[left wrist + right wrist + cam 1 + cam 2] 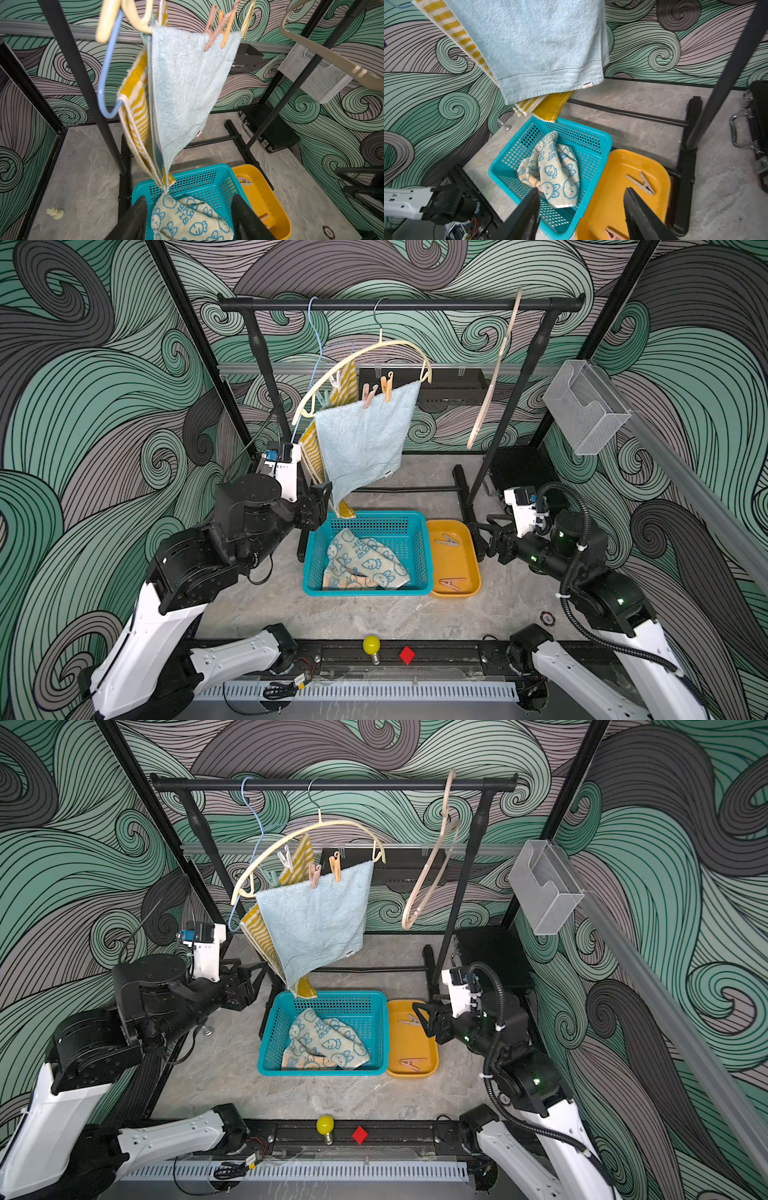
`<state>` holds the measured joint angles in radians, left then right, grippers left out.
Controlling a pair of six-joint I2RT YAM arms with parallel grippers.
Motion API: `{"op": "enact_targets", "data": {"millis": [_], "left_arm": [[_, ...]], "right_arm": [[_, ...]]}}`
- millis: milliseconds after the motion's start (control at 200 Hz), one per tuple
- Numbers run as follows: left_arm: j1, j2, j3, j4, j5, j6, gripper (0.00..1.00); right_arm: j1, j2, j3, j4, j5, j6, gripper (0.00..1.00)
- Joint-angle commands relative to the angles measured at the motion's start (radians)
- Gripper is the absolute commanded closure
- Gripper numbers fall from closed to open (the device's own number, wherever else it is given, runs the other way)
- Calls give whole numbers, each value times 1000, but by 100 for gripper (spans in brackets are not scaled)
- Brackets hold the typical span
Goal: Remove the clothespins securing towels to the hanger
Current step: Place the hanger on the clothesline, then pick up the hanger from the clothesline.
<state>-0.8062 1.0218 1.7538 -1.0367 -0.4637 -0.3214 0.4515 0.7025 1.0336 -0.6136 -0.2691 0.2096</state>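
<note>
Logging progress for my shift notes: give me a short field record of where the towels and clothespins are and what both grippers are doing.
blue towel: hanging, pinned by pink clothespin and orange clothespin
striped towel: hanging behind it, white clothespin and mint clothespin near its top edge
bunny towel: in teal basket
orange tray: two loose clothespins
left gripper: open, empty
right gripper: open, empty

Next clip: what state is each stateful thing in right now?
Light-blue towel: hanging, pinned by pink clothespin and orange clothespin.
Striped towel: hanging, clipped by white clothespin.
Bunny towel: crumpled in the basket.
Two clothespins: loose in the yellow tray.
Left gripper: open, empty.
Right gripper: open, empty.
</note>
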Motion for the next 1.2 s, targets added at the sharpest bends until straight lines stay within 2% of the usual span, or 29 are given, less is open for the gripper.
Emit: {"op": "enact_targets", "data": {"millis": [0,170,380,455,555,670,746,841,956,1196], "left_arm": [[17,37,98,-45,-14,58,37],[53,145,306,-49,58,97,35],[185,293,537,-41,202,148,34],[268,329,588,-44,280,140,33],[408,366,626,-44,459,103,32],[613,389,628,-6,688,18,32],[680,394,624,30,787,-10,31],[725,449,623,56,908,-34,31],[730,467,616,80,1017,-35,31],[730,454,586,69,1034,-24,31]], "right_arm": [[49,36,-3,109,-47,6,35],[99,140,65,127,-89,-19,33],[125,290,170,149,-180,-15,33],[138,322,173,174,-194,-8,33],[155,335,150,229,-194,18,33],[180,332,130,238,-159,19,33],[189,322,127,222,-137,19,33],[194,300,119,206,-116,15,33],[196,278,117,180,-104,5,32],[196,264,103,187,-92,11,31]]}}
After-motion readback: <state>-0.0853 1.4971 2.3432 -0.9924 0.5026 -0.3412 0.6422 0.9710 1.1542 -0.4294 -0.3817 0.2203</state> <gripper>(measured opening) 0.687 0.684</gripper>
